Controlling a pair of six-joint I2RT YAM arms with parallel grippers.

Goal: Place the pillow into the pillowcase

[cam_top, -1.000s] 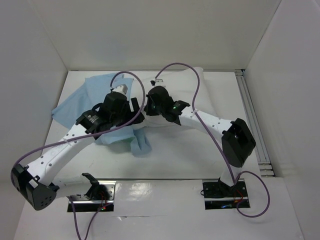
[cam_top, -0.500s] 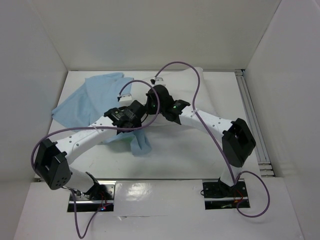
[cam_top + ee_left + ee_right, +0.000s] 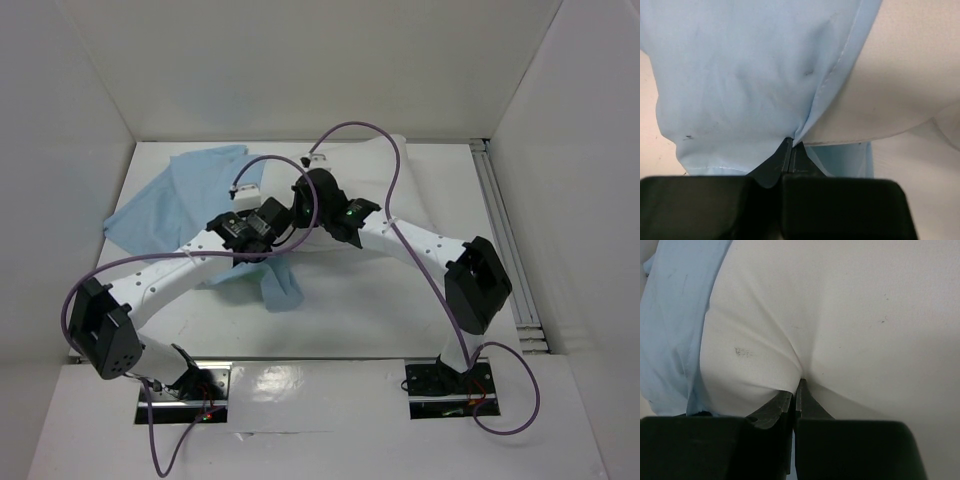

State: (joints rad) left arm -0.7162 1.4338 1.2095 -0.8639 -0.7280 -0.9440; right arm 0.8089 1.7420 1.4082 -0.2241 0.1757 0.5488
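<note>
My left fingers (image 3: 788, 151) are pinched shut on the pillowcase (image 3: 740, 75) hem, right fingers (image 3: 796, 394) on a pillow (image 3: 850, 315) fold. I'd lift the hem open, then feed pillow in slowly.

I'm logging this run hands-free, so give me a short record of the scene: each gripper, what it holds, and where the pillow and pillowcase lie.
left gripper: shut, pinching the hem of the pillowcase
right gripper: shut, pinching a fold of the pillow
pillowcase: light blue, limp, left of the pillow, its hem against it
pillow: white, mostly uncovered
</note>
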